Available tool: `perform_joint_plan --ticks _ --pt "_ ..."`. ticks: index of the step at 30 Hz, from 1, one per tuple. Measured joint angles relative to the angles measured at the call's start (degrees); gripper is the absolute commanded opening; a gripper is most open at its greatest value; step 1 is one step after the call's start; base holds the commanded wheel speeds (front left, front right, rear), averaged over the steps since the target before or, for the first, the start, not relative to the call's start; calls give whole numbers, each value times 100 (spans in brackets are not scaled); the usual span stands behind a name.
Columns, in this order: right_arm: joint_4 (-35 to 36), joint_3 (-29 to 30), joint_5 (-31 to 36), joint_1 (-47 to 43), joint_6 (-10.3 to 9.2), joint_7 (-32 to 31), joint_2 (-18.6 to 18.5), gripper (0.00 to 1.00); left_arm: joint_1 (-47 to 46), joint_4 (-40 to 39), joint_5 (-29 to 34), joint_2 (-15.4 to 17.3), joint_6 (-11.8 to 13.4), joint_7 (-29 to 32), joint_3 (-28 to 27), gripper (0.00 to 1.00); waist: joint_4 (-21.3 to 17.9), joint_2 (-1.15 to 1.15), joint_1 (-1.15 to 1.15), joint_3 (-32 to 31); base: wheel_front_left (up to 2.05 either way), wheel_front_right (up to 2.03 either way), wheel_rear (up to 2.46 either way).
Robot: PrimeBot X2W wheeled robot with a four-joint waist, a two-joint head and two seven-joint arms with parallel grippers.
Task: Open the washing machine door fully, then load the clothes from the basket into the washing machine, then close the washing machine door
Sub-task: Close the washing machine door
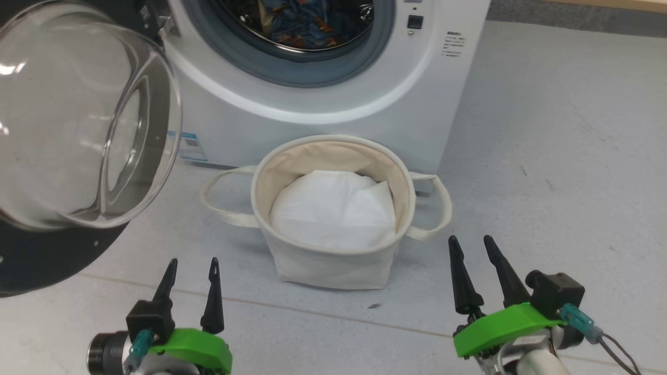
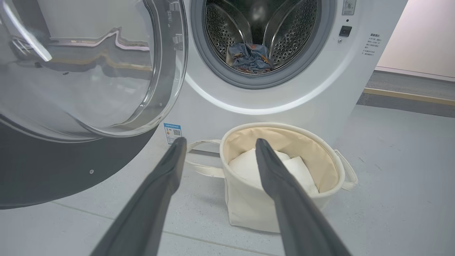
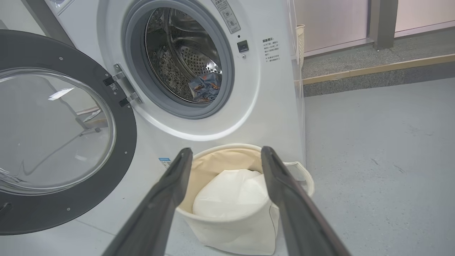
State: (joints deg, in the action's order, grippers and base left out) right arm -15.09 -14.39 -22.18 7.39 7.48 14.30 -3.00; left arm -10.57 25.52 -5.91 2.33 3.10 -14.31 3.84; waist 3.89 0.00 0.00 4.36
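The washing machine (image 1: 333,104) (image 2: 312,92) (image 3: 270,106) stands with its door (image 1: 78,130) (image 2: 81,71) (image 3: 57,135) swung wide open to the left. Blue printed clothes (image 1: 307,23) (image 2: 249,58) (image 3: 206,89) lie inside the drum. The cream basket (image 1: 333,260) (image 2: 249,209) (image 3: 234,234) sits on the floor before the machine, holding a plain white padding sheet (image 1: 333,208). My left gripper (image 1: 190,263) (image 2: 218,142) is open and empty, well above the floor left of the basket. My right gripper (image 1: 471,240) (image 3: 227,151) is open and empty, right of the basket.
Pale grey floor (image 1: 563,156) spreads to the right of the machine. A raised dark strip with a wooden edge (image 3: 373,71) runs along the back wall. The open door's black ring (image 1: 47,260) hangs low over the floor at the left.
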Motion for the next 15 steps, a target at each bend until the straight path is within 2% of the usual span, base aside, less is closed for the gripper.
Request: perform_joint_plan --ticks 4,15 --pt "68 -4 16 2 0 0 0 100 -1 -58 0 0 42 0 26 100 177 0 0 33 0 0 0" --pt "232 -256 49 53 0 0 0 100 1 -336 -88 1 101 0 82 100 1032 0 0 191 0 0 0"
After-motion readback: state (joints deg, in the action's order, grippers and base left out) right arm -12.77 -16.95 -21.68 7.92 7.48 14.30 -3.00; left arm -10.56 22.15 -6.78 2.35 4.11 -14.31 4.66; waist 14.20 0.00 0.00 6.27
